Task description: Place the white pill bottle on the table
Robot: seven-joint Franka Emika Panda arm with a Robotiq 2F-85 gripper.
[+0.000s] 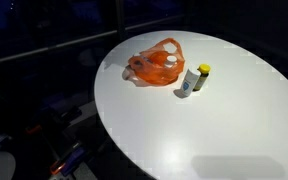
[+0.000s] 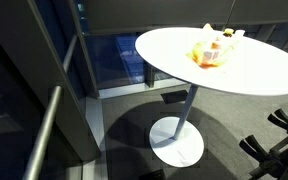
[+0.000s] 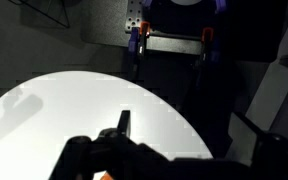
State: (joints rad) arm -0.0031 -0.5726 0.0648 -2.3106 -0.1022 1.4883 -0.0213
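The round white table shows in both exterior views and in the wrist view. An orange plastic bag lies on it, with pale rounded shapes inside. I can make out the white pill bottle as a separate thing. A dark bottle with a yellow cap stands upright beside the bag. The bag also shows in an exterior view. My gripper shows only in the wrist view, as dark fingers above the table near its edge. The fingers are apart and hold nothing.
The table stands on one white pedestal with a round foot. A dark cabinet with orange clamps stands beyond the table's edge. Dark equipment sits on the floor near the table.
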